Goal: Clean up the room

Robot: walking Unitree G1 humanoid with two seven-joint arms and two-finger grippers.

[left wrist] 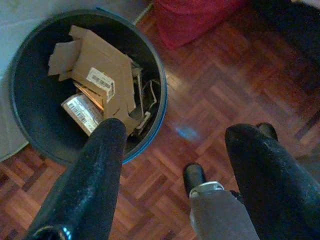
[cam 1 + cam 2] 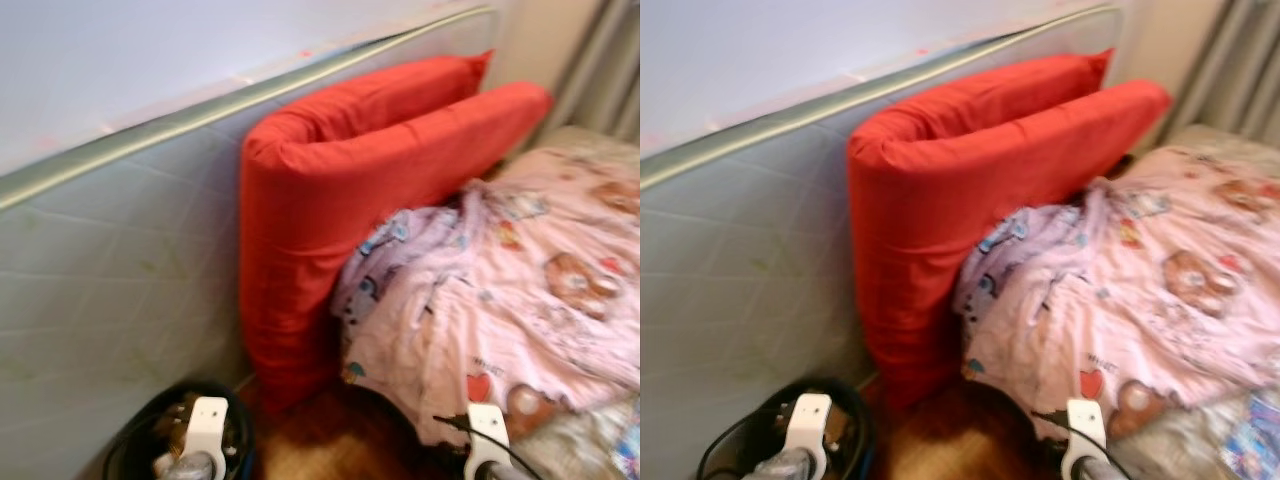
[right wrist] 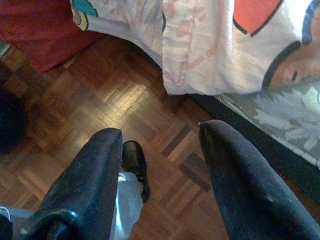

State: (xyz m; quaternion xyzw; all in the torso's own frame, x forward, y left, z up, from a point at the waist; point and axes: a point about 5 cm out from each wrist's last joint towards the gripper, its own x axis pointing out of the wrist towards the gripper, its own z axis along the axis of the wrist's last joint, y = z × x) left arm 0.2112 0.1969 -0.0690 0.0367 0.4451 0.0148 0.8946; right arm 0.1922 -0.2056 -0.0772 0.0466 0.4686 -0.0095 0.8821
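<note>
- From my remote seat, I see a dark round bin (image 1: 30, 100) on the parquet floor (image 1: 225, 90), holding flattened cardboard pieces (image 1: 100, 75) with white barcode labels; in the head view it sits at about 7 o'clock, below the pale quilted mattress (image 2: 110, 270) propped on edge.
- The left gripper (image 1: 170, 175) hangs over the floor just beside the bin's rim, its two black fingers spread apart and holding nothing.
- The right gripper (image 3: 160, 180) hangs low over bare parquet near the bed's edge, fingers likewise parted and empty.
- A folded red cushion (image 2: 330, 200) stands at the centre of the head view, leaning against the mattress.
- A pink cartoon-print blanket (image 2: 500, 290) lies rumpled at 3 o'clock, touching the cushion, its hem drooping toward the floor.
- Grey curtains (image 2: 610, 70) hang at 1 o'clock.
</note>
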